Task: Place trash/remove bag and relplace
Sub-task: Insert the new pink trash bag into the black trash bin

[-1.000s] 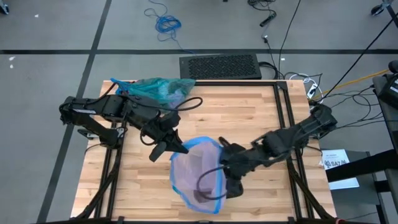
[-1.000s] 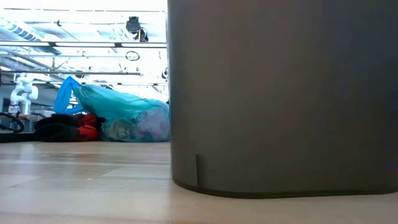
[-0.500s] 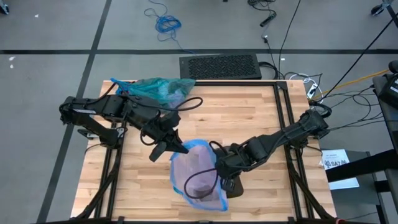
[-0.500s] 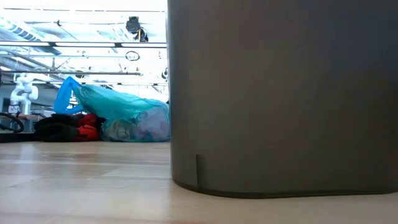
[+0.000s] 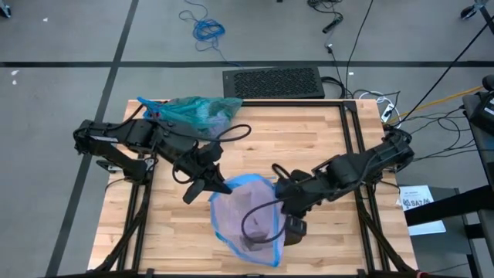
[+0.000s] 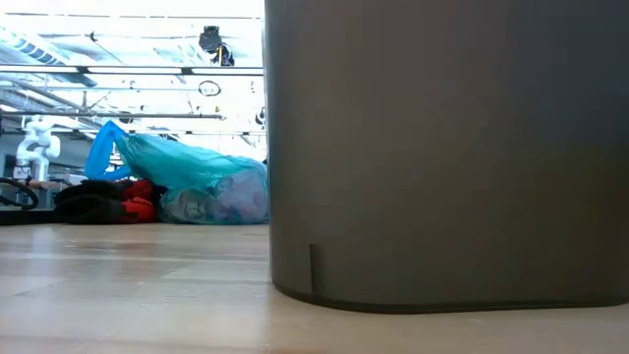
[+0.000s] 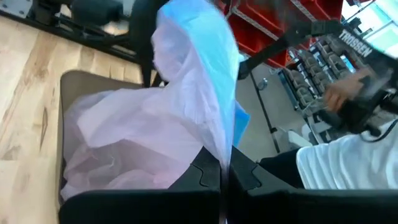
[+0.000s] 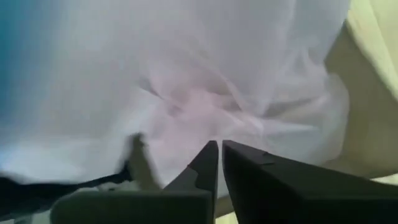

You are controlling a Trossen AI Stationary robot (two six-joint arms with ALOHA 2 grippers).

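The teal-green bag (image 5: 193,110) lies tied and full at the table's far left corner; in the low view the teal-green bag (image 6: 192,182) rests on the wood. A pale pink bag with a blue edge (image 5: 245,220) is draped into and over a grey-brown bin (image 6: 442,147) near the table's near edge. My left gripper (image 5: 207,185) is at the bin's far left rim, shut on the pink bag. My right gripper (image 5: 292,228) is at the bin's right side with its fingers shut (image 8: 219,158), pink film (image 8: 205,93) right in front of them. My left gripper pinches the pink bag's blue edge (image 7: 225,146) between its two fingers, coming level from the table's left. The edge stands up above the bin's rim and the film (image 7: 143,137) falls slack from it into the bin. My right gripper: I cannot tell whether it touches the film.
The bin's rim (image 7: 68,81) and inner wall (image 8: 367,93) are below both grippers. A black grille (image 5: 272,82) lies on the floor beyond the far edge. Cables and a power strip (image 5: 386,108) lie off the table's far right corner. A person (image 7: 348,168) sits beyond the table.
My right gripper reached left over the bin's opening, pressing the pink bag in, then drew back toward the table's right to the bin's right side. The bag's mouth narrowed and now spreads wider again. My left gripper kept its hold on the blue edge.
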